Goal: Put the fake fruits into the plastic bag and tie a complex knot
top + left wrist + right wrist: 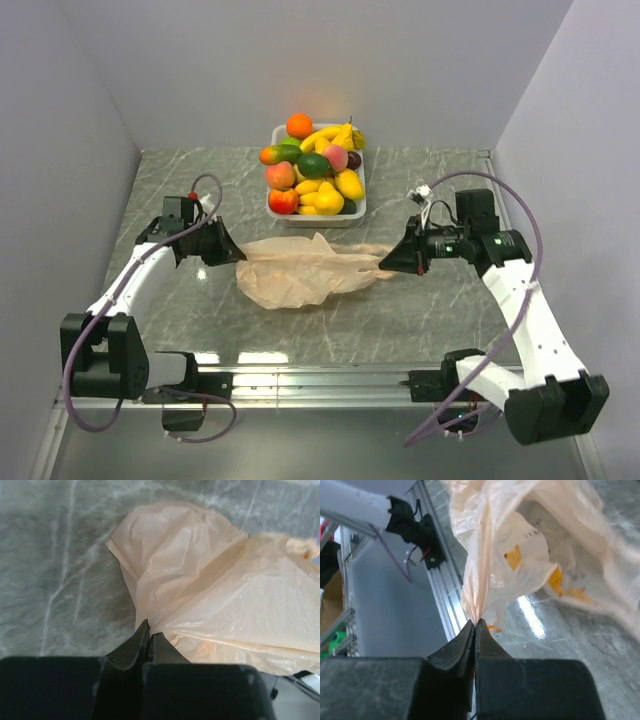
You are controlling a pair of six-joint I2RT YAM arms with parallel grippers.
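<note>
Got the left hand (236, 257) nipped shut on one end of the thin, crinkly peach plastic bag (300, 272), right hand (386, 265) pinching the stretched opposite end. Held up over the glossy marbled table (420, 325) between both. Heaped in the white tray (316, 218) just behind: shiny fake fruits (314, 172). Loads of bare table nearside.

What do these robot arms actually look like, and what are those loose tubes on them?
The left arm and right arm have white shells between black joints. The left gripper and right gripper are black, tapering wedges. Those are mauve cables looping alongside each arm.
</note>
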